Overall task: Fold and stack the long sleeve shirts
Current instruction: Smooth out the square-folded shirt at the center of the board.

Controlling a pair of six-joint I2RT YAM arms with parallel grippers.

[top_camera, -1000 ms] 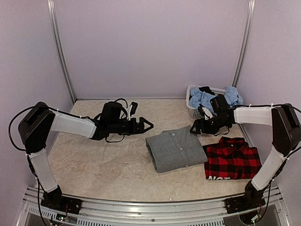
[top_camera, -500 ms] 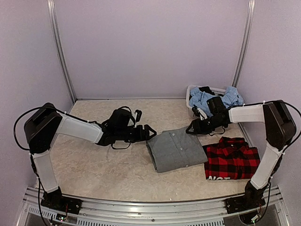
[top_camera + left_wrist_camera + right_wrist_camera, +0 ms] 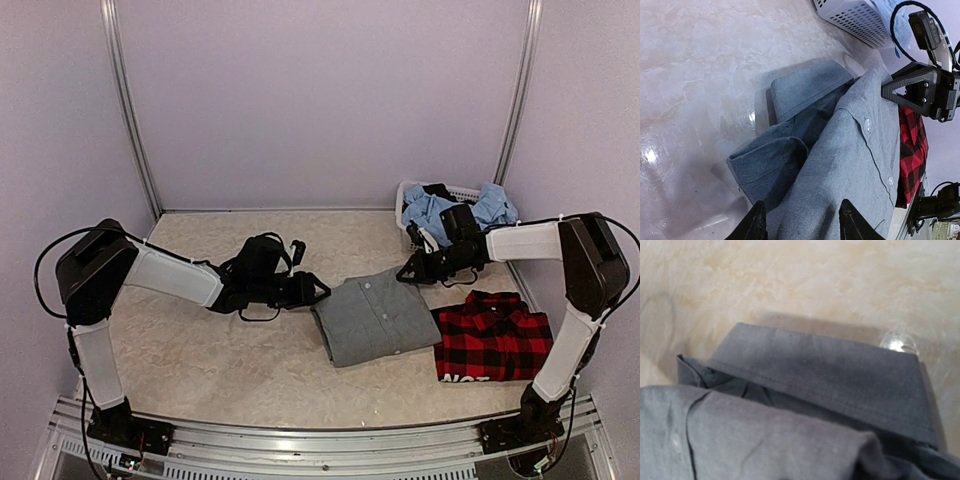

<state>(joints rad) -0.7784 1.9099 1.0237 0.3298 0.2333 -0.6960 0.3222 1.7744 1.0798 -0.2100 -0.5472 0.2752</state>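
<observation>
- Top view: your folded grey shirt [image 3: 375,318] lies mid-table. The folded plaid shirt [image 3: 495,340] is just to its right, with white letters like "NOT" at its near edge. A white basket [image 3: 408,238] stands behind.
- Left wrist: your left gripper [image 3: 802,222] is half-spread astride the grey shirt's edge; you cannot tell whether it pinches the cloth.
- Right wrist: only the grey shirt on the marbled table [image 3: 790,280] shows. Your right gripper [image 3: 404,275] is nearly closed.

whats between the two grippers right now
The folded grey shirt. Its far edge fills the stretch from the left gripper across to the right gripper, which shows best in the top view.
</observation>
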